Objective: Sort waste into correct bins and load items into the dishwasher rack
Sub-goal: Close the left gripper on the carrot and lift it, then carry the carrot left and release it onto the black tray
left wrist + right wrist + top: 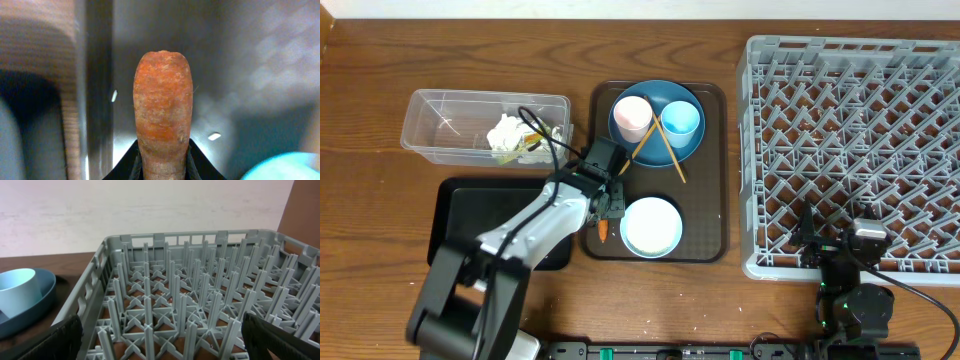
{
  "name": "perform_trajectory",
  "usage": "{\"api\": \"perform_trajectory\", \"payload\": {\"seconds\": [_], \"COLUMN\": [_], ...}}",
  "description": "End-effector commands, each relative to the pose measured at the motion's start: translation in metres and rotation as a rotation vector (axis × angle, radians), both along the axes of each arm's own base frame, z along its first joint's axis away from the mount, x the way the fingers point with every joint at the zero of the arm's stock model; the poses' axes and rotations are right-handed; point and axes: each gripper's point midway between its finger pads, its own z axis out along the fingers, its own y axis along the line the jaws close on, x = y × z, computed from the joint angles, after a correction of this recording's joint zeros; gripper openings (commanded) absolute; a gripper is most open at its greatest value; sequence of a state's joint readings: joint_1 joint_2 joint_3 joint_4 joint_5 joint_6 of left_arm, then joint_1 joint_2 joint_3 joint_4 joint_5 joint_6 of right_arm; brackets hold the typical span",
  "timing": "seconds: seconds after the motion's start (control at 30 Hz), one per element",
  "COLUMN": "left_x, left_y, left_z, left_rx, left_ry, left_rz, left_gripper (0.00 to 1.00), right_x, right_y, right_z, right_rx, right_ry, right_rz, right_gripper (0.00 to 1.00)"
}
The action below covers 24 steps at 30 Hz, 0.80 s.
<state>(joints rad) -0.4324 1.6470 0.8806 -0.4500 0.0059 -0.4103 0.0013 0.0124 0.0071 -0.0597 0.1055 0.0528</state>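
A: Where did the carrot (162,115) lie, and what had hold of it?

B: On the dark brown serving tray (705,250), near its left rim and just beside the pale bowl (651,226). The left gripper (161,162) stood nearly closed, its two fingers pressed against the carrot's sides at the near end, with most of the carrot's length sticking out beyond them. Whether it was off the tray floor, I couldn't tell.

A: So how ought that step to be done?

B: As I judged it, keep the squeeze firm and lift straight up, clear of the tray's rim and away from the bowl. A grip that near one end lets the carrot swing, so a slow carry would suit. Then leftward to the black tray (460,215) (the clear box (430,125) held the tissue (507,135), so the food scrap likely belonged apart from it) and release it low.

A: And the other arm?

B: Idle. The right gripper (170,342) had its jaws spread wide, nothing between them, poised over the dishwasher rack (165,280).
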Motion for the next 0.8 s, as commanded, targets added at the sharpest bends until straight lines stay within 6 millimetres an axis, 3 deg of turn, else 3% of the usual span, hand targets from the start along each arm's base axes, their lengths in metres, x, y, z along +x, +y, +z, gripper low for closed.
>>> {"api": "perform_trajectory", "payload": {"seconds": [0.0, 0.2, 0.4, 0.5, 0.77], "left_x": [0.004, 0.003, 0.009, 0.007, -0.013], "left_y": [-0.002, 0.002, 0.043, 0.067, 0.128], "left_z": [0.03, 0.081, 0.117, 0.118, 0.09], "left_rx": [-0.038, -0.079, 0.049, 0.103, 0.126], "left_ry": [-0.076, -0.206, -0.351, -0.346, -0.197], "left_rz": [-0.006, 0.002, 0.106, 0.196, 0.545], "left_gripper": [0.14, 0.13, 0.09, 0.08, 0.06], "right_x": [0.0, 0.0, 0.0, 0.0, 0.0], "right_y": [0.002, 0.002, 0.002, 0.002, 0.002], "right_z": [-0.001, -0.001, -0.001, -0.001, -0.001], "right_rx": [0.013, 0.013, 0.013, 0.013, 0.013], "right_ry": [0.0, 0.0, 0.0, 0.0, 0.0], "right_rz": [0.007, 0.007, 0.007, 0.007, 0.007], "right_gripper": [0.99, 0.99, 0.99, 0.99, 0.99]}}
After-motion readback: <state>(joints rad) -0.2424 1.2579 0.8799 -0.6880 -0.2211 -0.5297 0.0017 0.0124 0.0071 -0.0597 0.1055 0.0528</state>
